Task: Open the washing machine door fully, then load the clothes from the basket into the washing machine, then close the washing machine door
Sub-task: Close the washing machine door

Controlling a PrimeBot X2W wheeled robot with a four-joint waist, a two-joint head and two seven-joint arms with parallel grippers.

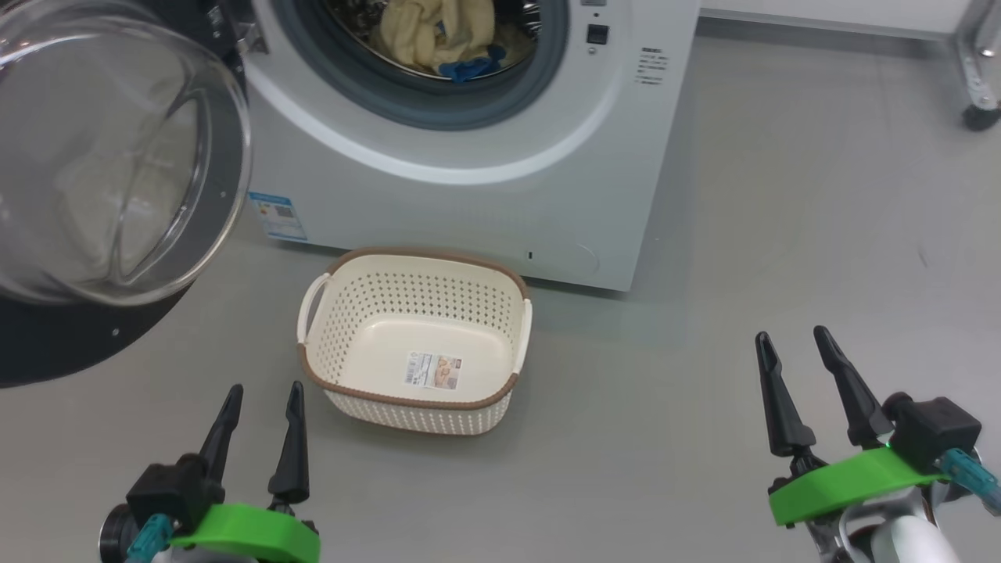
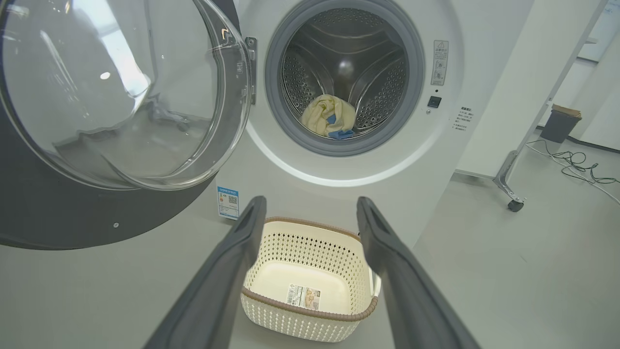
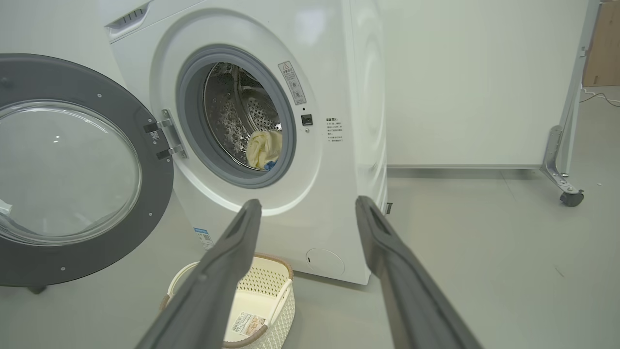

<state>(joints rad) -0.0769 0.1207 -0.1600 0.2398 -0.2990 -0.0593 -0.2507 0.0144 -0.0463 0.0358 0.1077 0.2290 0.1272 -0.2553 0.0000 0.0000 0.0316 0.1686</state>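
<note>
Clothes, one cream-yellow fabric bundle with bright blue trim (image 1: 434,35), are seen inside the steel drum of the large white front-loading washing machine (image 1: 485,211), at 12 o'clock in the head view. Its round, black-rimmed glass door (image 1: 117,156) is swung wide open at 10 o'clock. The cream-white perforated plastic basket (image 1: 414,258) is seen empty, so loading is judged done and only closing the door is left. One machine, one door and one basket are counted; separate garments cannot be told. The left hand (image 1: 266,389) at 7 o'clock and the right hand (image 1: 790,335) at 4 o'clock are spread wide, with nothing held.
</note>
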